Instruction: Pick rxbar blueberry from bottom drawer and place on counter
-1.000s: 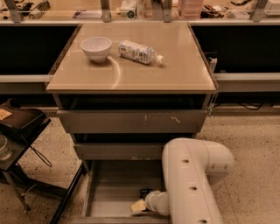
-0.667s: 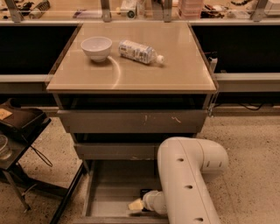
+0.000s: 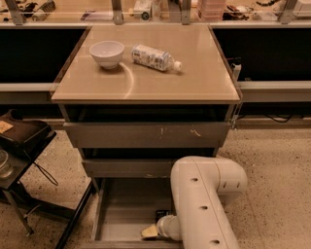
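Note:
The bottom drawer (image 3: 121, 214) is pulled open below the two taller grey drawer fronts. My white arm reaches down into it from the right, and my gripper (image 3: 150, 231) sits low over the drawer floor near the front edge. A small dark flat piece, apparently the rxbar blueberry (image 3: 162, 215), lies on the drawer floor just behind the gripper and is partly hidden by the arm. I cannot tell whether the gripper touches it. The tan counter (image 3: 194, 78) is the top of the cabinet.
A white bowl (image 3: 107, 52) and a clear plastic bottle (image 3: 154, 57) lying on its side sit on the back left of the counter. A dark stand with a tray (image 3: 22, 136) stands at the left. A cluttered shelf (image 3: 155, 9) runs behind.
My arm has shifted a little to the left over the open drawer, and the gripper moved left with it. The bowl and bottle have not moved.

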You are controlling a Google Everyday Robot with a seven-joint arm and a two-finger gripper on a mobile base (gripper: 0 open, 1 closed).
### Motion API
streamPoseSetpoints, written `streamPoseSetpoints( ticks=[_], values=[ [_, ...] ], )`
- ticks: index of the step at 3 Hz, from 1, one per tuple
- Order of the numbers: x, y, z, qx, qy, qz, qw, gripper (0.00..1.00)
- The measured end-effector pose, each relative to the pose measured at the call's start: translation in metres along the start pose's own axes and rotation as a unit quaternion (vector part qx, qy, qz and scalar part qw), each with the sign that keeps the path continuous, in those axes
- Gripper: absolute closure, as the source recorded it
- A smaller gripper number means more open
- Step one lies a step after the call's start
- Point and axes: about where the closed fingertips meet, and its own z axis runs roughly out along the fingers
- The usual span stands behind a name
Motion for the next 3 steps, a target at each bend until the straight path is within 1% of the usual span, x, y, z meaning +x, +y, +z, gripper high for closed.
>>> streamPoseSetpoints(
  ticks=[1, 3],
  values=[
    [0.0000, 0.0000, 0.0000, 0.000, 0.000, 0.000, 1.0000, 0.19],
    [0.0000, 0.0000, 0.0000, 0.000, 0.000, 0.000, 1.0000, 0.65]
  ],
)
